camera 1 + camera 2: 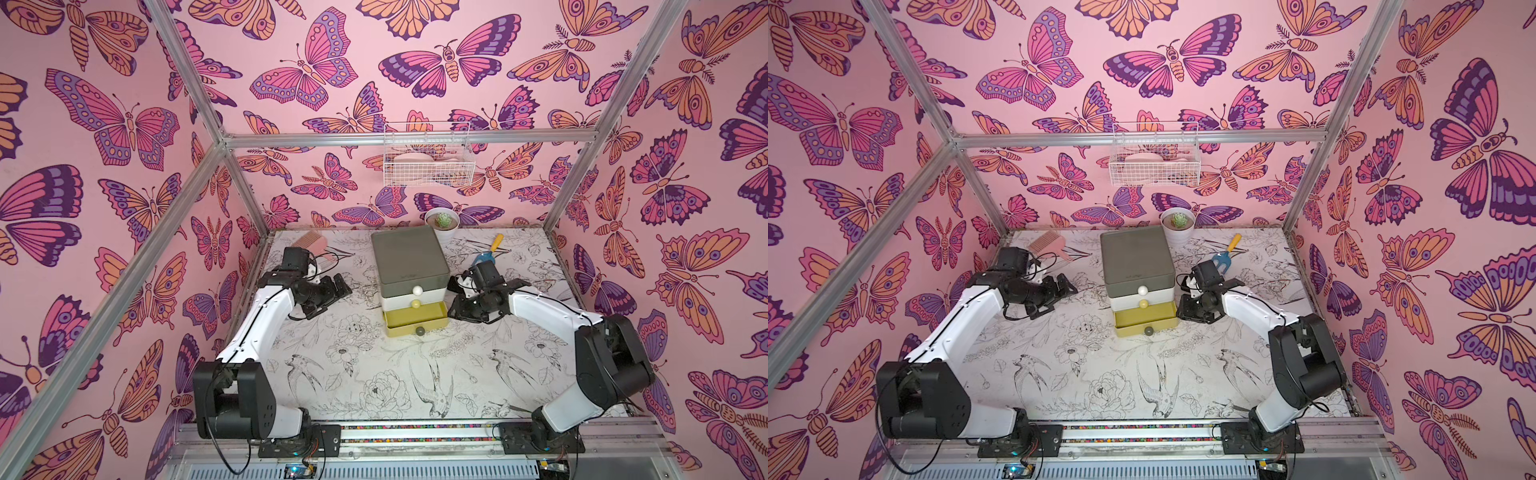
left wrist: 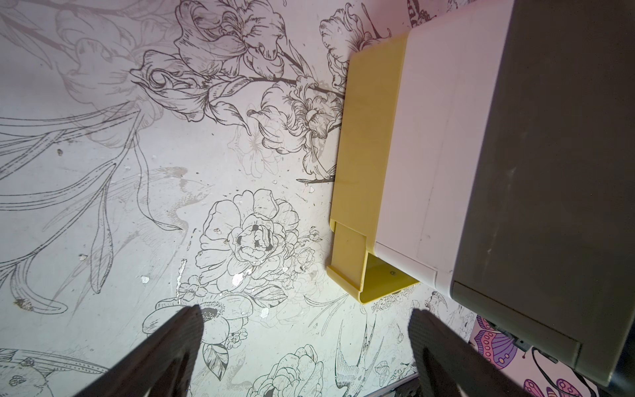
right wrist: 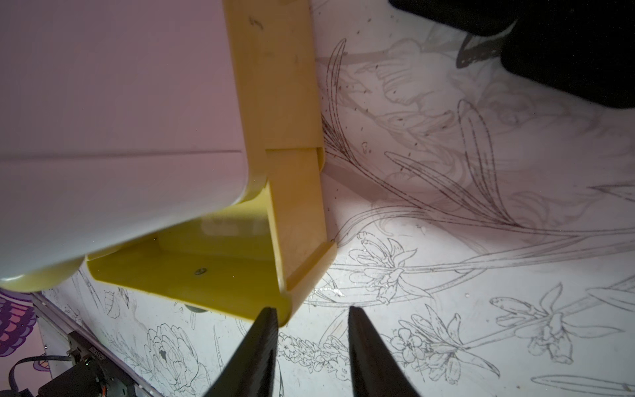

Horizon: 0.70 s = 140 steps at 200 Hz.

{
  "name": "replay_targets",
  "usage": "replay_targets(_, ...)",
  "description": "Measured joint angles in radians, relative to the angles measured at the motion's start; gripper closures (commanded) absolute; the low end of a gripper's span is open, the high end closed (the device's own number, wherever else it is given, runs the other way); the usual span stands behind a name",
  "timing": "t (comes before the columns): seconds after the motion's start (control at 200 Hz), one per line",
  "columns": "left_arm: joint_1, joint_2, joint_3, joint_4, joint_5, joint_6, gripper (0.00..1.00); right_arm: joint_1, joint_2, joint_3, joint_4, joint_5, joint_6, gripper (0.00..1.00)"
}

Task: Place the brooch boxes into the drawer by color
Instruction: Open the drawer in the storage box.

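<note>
The drawer (image 1: 409, 257) (image 1: 1136, 257) stands mid-table in both top views, grey-green on top, white in the middle, yellow at the bottom. Its yellow bottom tier (image 1: 415, 322) (image 1: 1144, 320) is pulled out; the part of its inside (image 3: 206, 254) that shows holds nothing. Black brooch boxes are in view right of the chest. My left gripper (image 1: 338, 289) (image 1: 1067, 286) (image 2: 307, 311) hangs open over the bare mat left of the chest. My right gripper (image 1: 455, 299) (image 1: 1183, 303) (image 3: 312, 311) is close to the chest's right side, jaws apart and empty, one finger (image 3: 266, 330) by the yellow tier's corner.
A white wire basket (image 1: 428, 162) hangs on the back wall. A potted succulent (image 1: 442, 222) stands behind the chest, a blue-and-yellow toy fork (image 1: 488, 251) lies at the back right, and a pink comb (image 1: 309, 241) at the back left.
</note>
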Motion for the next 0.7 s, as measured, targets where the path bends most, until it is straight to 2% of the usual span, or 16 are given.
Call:
replay_targets(0.105,0.000,0.000,0.000,0.000,0.000,0.000,0.00,0.000,0.021,0.000,0.024,-0.002,0.006,0.65)
replay_targets(0.366,0.000,0.000,0.000,-0.001,0.000,0.000,0.00,0.001,0.040,0.003,0.051,-0.019,0.027,0.80)
replay_targets(0.701,0.000,0.000,0.000,-0.004,-0.004,0.000,0.00,0.021,-0.004,-0.019,0.037,-0.001,0.034,0.87)
